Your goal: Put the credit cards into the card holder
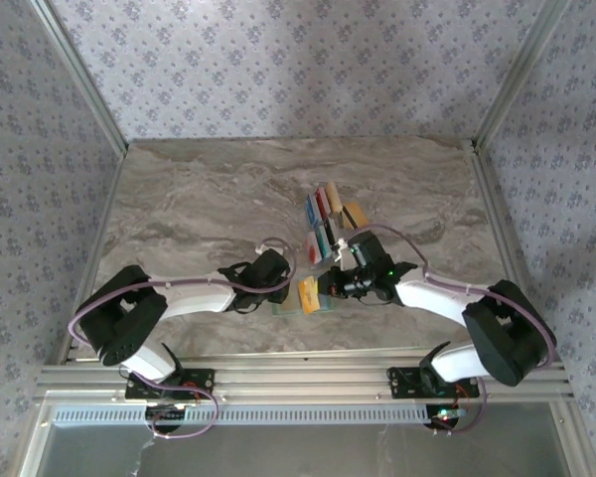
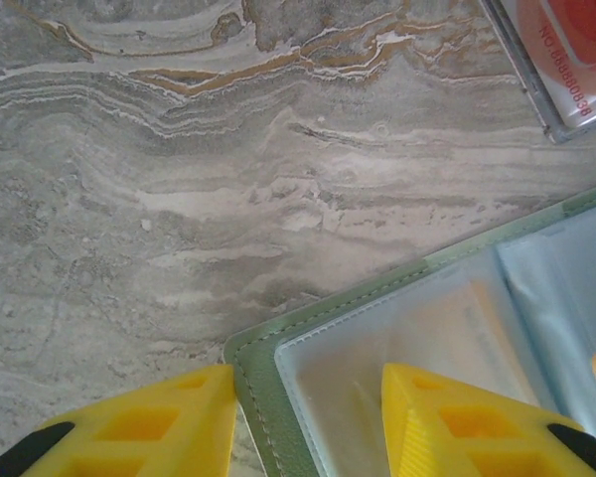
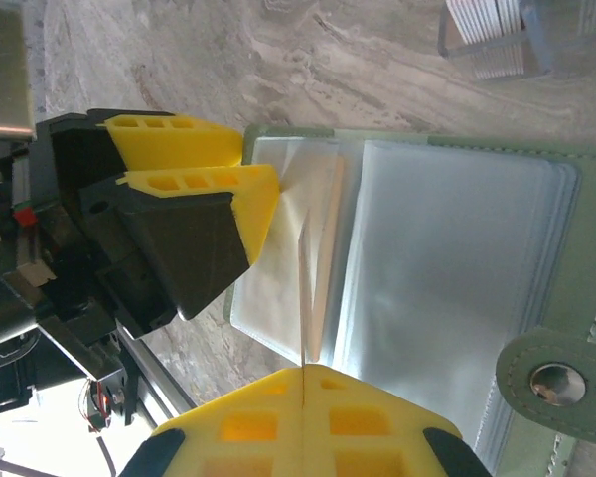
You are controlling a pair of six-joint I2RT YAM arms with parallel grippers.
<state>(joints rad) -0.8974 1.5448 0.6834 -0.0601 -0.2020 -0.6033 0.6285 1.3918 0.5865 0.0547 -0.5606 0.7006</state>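
Note:
The pale green card holder [image 2: 268, 417] lies open on the marble table, its clear pockets [image 3: 447, 278] facing up. My left gripper [image 2: 308, 374] is open and straddles the holder's corner, with one yellow finger [image 2: 159, 427] on the table beside the green edge and the other on the plastic pocket. My right gripper [image 3: 303, 370] is shut on an orange credit card [image 1: 308, 295]. That card [image 3: 303, 288] stands edge-on over the pocket next to the left fingers. More credit cards [image 1: 328, 214] stand farther back.
The spare cards sit in a clear plastic stand [image 3: 497, 40], and a red card in it [image 2: 566, 50] lies close to the holder's far side. The holder's snap strap [image 3: 556, 383] sticks out on the right. Both grippers [image 1: 303, 281] crowd together near the table's front edge.

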